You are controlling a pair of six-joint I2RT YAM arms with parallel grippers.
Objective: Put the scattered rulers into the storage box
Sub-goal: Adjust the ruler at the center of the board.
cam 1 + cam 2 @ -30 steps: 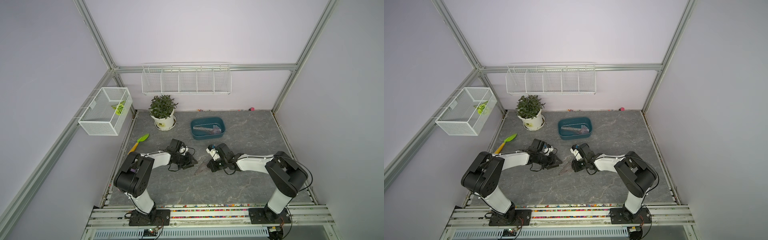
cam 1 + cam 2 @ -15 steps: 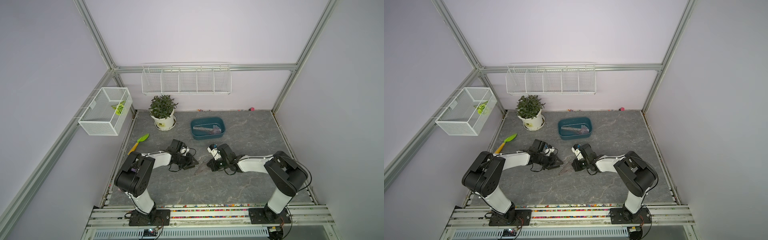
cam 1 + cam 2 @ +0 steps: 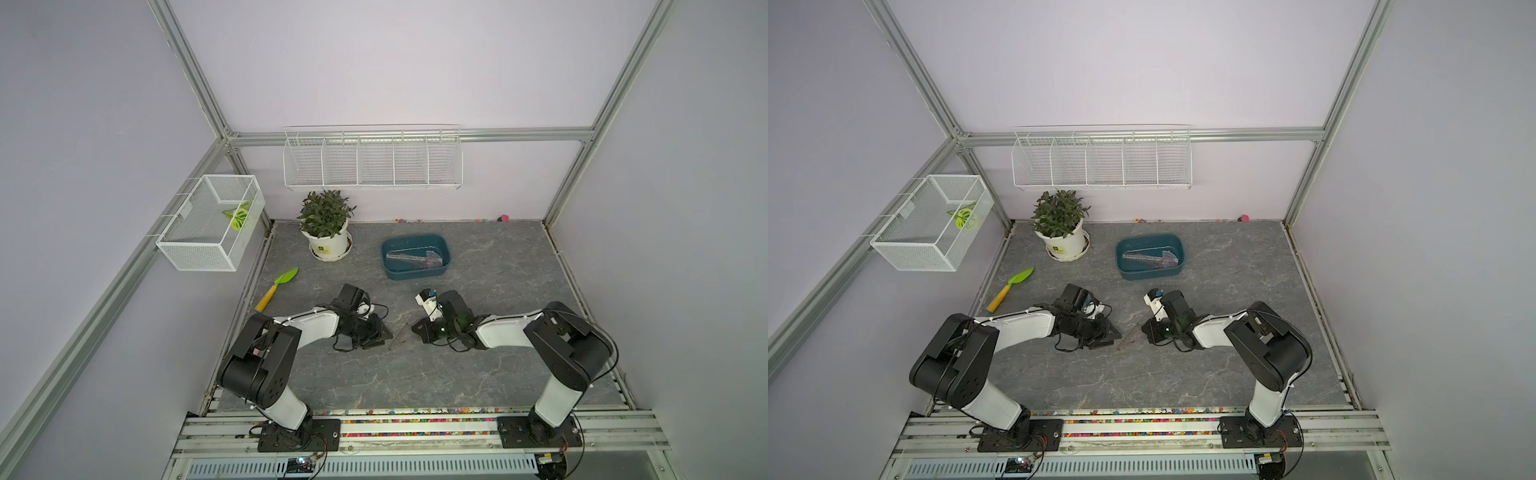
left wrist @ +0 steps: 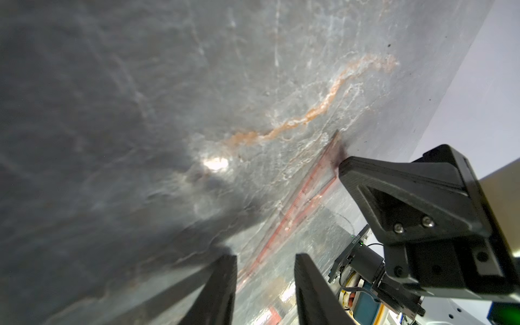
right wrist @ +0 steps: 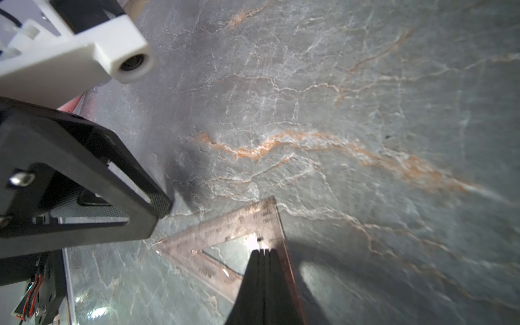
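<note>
A transparent purplish triangle ruler (image 3: 400, 333) (image 3: 1130, 333) is held by my right gripper, tilted up between my two grippers. My right gripper (image 5: 263, 251) (image 3: 419, 327) is shut, its tips closed on one side of the triangle ruler (image 5: 222, 233), which shows face-on. My left gripper (image 4: 264, 257) (image 3: 384, 333) stands open, with the ruler's (image 4: 292, 213) near end showing between its fingers. The teal storage box (image 3: 445, 253) (image 3: 1179, 249) sits farther back and holds several rulers (image 3: 409, 261).
A potted plant (image 3: 326, 232) stands left of the box. Near the left wall lies a green trowel (image 3: 279, 286) with a yellow handle. White wire baskets hang on the left wall (image 3: 208, 232) and the back wall (image 3: 372, 160).
</note>
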